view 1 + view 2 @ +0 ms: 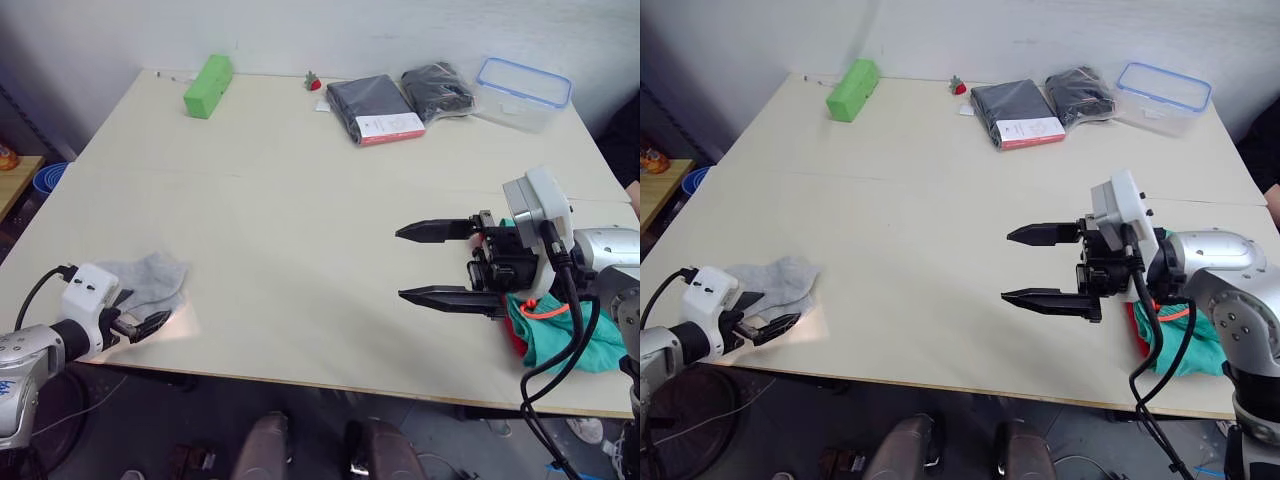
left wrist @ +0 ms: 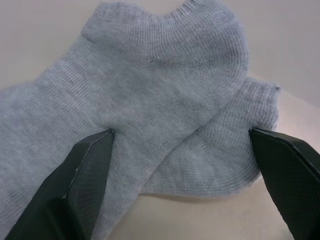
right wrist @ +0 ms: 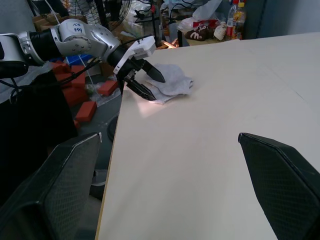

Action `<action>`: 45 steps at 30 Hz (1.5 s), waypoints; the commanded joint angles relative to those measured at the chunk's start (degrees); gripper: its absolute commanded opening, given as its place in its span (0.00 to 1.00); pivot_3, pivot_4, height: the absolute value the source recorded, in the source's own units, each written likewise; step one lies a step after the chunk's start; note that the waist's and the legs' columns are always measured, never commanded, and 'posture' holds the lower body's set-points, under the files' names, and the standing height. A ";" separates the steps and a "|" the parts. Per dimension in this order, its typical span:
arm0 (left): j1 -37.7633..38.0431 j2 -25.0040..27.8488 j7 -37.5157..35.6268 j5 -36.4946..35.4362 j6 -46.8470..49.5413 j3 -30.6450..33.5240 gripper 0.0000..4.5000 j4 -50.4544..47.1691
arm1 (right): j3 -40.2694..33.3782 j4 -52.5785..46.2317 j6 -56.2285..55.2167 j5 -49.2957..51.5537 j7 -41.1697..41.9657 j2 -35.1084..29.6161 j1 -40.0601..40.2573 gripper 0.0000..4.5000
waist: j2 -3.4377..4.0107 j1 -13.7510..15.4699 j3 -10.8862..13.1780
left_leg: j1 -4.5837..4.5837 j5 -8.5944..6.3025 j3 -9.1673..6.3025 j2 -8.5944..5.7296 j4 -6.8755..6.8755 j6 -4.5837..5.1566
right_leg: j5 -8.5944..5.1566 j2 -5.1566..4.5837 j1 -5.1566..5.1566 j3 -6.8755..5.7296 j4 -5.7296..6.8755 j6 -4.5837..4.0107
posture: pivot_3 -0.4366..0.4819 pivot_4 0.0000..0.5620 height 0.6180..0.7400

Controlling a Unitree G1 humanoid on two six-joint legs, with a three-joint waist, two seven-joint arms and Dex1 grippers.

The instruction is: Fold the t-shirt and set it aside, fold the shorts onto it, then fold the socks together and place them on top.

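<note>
Left gripper (image 3: 145,82) at the near left corner of the surface (image 1: 300,230), its fingers (image 2: 80,185) spread wide to either side of the socks (image 1: 150,280) and resting on the knit without pinching it; right gripper (image 1: 440,263) above the right part of the surface, fingers wide apart and holding nothing. The step in hand appears to be the sock fold: it is likely done best by closing on both overlapped layers at once, near the cuffs, so that the pair lifts as one, then carrying it to the folded stack. That stack lies at the near right edge, the teal-green shorts (image 1: 570,340) with orange drawstring on top of the red t-shirt (image 1: 516,342), of which a sliver shows. Count: two grey socks, one pair of shorts, one t-shirt; along the far edge, one lime-green block (image 1: 208,85), two dark packaged garments (image 1: 375,108), one clear lidded container (image 1: 522,92).
</note>
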 commanded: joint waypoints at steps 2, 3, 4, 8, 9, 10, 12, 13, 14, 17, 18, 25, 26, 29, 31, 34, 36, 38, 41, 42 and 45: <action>-0.22 0.40 -0.61 0.86 1.84 -2.32 0.91 3.08 | -2.00 -2.03 -1.08 0.95 -0.71 -0.23 0.16 1.00 | 0.05 0.01 -0.03 | 0.09 0.00 0.09 0.00 0.00 0.00 | 0.00 0.00 0.01 0.10 0.06 0.00 | 0.48 0.27 1.00; -0.38 0.44 -1.11 0.49 2.27 -2.46 0.86 3.23 | -2.03 -2.04 -1.06 0.96 -1.02 -0.17 0.10 1.00 | 0.06 0.01 -0.03 | 0.11 0.00 0.12 0.01 0.00 0.00 | 0.00 0.00 0.01 0.14 0.08 0.00 | 0.48 0.27 1.00; -0.57 0.49 -1.59 0.15 2.81 -2.67 0.80 3.31 | -2.09 -2.01 -0.97 1.03 -1.45 -0.07 -0.02 1.00 | 0.06 -0.01 -0.03 | 0.12 0.01 0.15 0.01 0.00 0.00 | 0.00 0.00 0.01 0.17 0.09 0.00 | 0.48 0.27 1.00; -1.01 0.49 -3.42 -1.48 5.46 -3.77 0.53 2.15 | -2.24 -2.57 -0.98 1.18 -2.52 -0.03 0.36 1.00 | 0.07 -0.07 -0.04 | 0.14 0.00 0.27 0.03 -0.02 0.00 | 0.00 0.00 -0.06 0.30 0.11 0.00 | 0.48 0.27 1.00; -1.17 0.47 -3.86 -2.02 6.14 -4.00 0.46 1.60 | -2.34 -2.90 -1.05 1.19 -2.67 -0.12 0.76 1.00 | 0.07 -0.06 -0.04 | 0.13 0.00 0.31 0.03 -0.04 0.00 | 0.00 0.00 -0.09 0.34 0.11 0.00 | 0.48 0.27 1.00; -1.59 0.30 -4.07 -2.79 7.16 -4.15 0.39 0.75 | -2.54 -3.25 -1.15 1.16 -2.78 -0.25 1.29 1.00 | 0.08 -0.02 -0.04 | 0.13 -0.01 0.35 0.03 -0.05 0.01 | 0.00 0.00 -0.11 0.38 0.10 0.00 | 0.48 0.27 1.00; -2.87 -0.33 -3.81 -4.37 9.62 -4.34 0.26 -1.18 | -2.94 -3.77 -1.21 1.14 -3.06 -0.43 2.21 1.00 | 0.07 0.17 -0.04 | 0.12 -0.05 0.38 0.02 -0.06 0.04 | 0.00 0.00 -0.12 0.42 0.09 0.00 | 0.48 0.27 1.00; -3.67 -0.83 -3.46 -5.27 11.19 -4.72 0.19 -2.66 | -3.21 -4.07 -1.31 1.09 -3.13 -0.52 2.80 1.00 | 0.08 0.29 -0.04 | 0.11 -0.06 0.39 0.02 -0.05 0.05 | 0.00 -0.01 -0.12 0.43 0.09 0.00 | 0.48 0.27 1.00; -4.50 -1.30 -3.19 -6.07 12.53 -5.42 0.12 -4.33 | -3.39 -4.32 -1.39 0.99 -3.28 -0.58 3.25 1.00 | 0.07 0.40 -0.04 | 0.11 -0.08 0.44 0.01 -0.05 0.08 | 0.00 -0.03 -0.12 0.47 0.08 0.00 | 0.48 0.27 1.00; -8.96 -3.43 -1.12 -7.68 17.42 -9.70 0.00 -9.76 | -3.71 -4.85 -1.45 0.66 -4.31 -0.46 4.05 1.00 | 0.07 0.73 -0.04 | 0.10 -0.09 0.46 -0.02 -0.02 0.11 | 0.00 -0.05 -0.12 0.49 0.08 0.01 | 0.48 0.27 1.00; -10.75 -4.36 -0.26 -8.01 19.07 -11.41 0.00 -11.41 | -3.75 -5.06 -1.45 0.57 -4.67 -0.41 4.25 1.00 | 0.07 0.78 -0.04 | 0.10 -0.09 0.47 -0.03 -0.02 0.11 | 0.01 -0.06 -0.11 0.50 0.07 0.02 | 0.48 0.27 1.00; -25.77 -13.43 7.04 -6.45 27.70 -25.21 0.00 -14.90 | -3.21 -7.49 -3.79 -3.00 -4.38 -1.95 8.53 1.00 | -0.21 0.53 0.03 | 0.05 0.00 0.53 -0.04 0.01 0.02 | 0.04 0.06 -0.12 0.53 0.09 0.09 | 0.48 0.27 1.00; -28.28 -15.90 8.89 -5.83 28.92 -26.91 0.00 -13.49 | -3.00 -7.60 -4.14 -3.56 -4.47 -1.94 8.92 1.00 | -0.24 0.51 0.05 | 0.06 0.07 0.58 -0.03 0.02 -0.10 | 0.05 0.09 -0.13 0.56 0.11 0.10 | 0.48 0.27 1.00; -34.27 -22.91 12.92 -5.01 32.83 -30.91 0.00 -10.36 | -2.34 -7.84 -5.01 -5.13 -5.06 -1.69 9.60 1.00 | -0.30 0.58 0.08 | 0.08 0.14 0.66 -0.02 0.11 -0.15 | 0.08 0.14 -0.13 0.62 0.18 0.16 | 0.48 0.27 1.00; -36.67 -26.27 15.45 -3.53 34.00 -33.39 0.00 -8.48 | -2.15 -8.22 -5.41 -5.79 -5.21 -1.61 10.30 1.00 | -0.37 0.45 0.12 | 0.09 0.15 0.72 -0.02 0.15 -0.14 | 0.10 0.15 -0.14 0.71 0.20 0.19 | 0.48 0.27 1.00; -38.95 -31.03 19.11 -2.19 35.53 -33.93 0.00 -5.94 | -2.00 -8.93 -5.79 -6.57 -5.53 -1.42 11.45 1.00 | -0.42 0.55 0.15 | 0.11 0.17 0.78 -0.01 0.15 -0.18 | 0.09 0.17 -0.16 0.79 0.20 0.20 | 0.48 0.27 1.00; -39.91 -32.87 20.30 -1.88 36.26 -33.23 0.07 -5.05 | -1.44 -9.49 -6.29 -7.52 -5.77 -1.40 12.16 1.00 | -0.43 0.58 0.15 | 0.11 0.18 0.80 -0.01 0.16 -0.20 | 0.09 0.17 -0.17 0.81 0.21 0.20 | 0.48 0.27 1.00; -40.37 -33.60 20.75 -1.85 36.76 -32.68 0.18 -4.80 | -1.00 -9.86 -6.78 -8.36 -5.83 -1.43 12.63 1.00 | -0.43 0.56 0.15 | 0.11 0.19 0.80 -0.01 0.18 -0.22 | 0.10 0.17 -0.16 0.82 0.22 0.20 | 0.48 0.27 1.00; -40.50 -34.10 19.47 -4.62 39.26 -29.21 0.40 -7.51 | 0.10 -9.58 -7.94 -10.54 -6.24 -1.34 13.19 1.00 | -0.43 0.52 0.15 | 0.13 0.21 0.82 -0.01 0.19 -0.25 | 0.10 0.17 -0.16 0.85 0.22 0.20 | 0.48 0.27 1.00; -40.51 -34.05 19.04 -5.52 40.12 -28.16 0.46 -8.51 | 0.53 -9.43 -8.39 -11.29 -6.35 -1.35 13.31 1.00 | -0.43 0.47 0.15 | 0.13 0.22 0.82 -0.01 0.19 -0.28 | 0.10 0.18 -0.17 0.86 0.23 0.20 | 0.48 0.27 1.00; -40.23 -29.90 15.68 -8.66 41.97 -25.55 0.67 -13.45 | 2.76 -9.25 -10.93 -15.38 -6.51 -1.40 13.97 1.00 | -0.44 0.43 0.15 | 0.13 0.26 0.85 0.01 0.18 -0.36 | 0.10 0.20 -0.22 0.90 0.25 0.20 | 0.48 0.27 1.00</action>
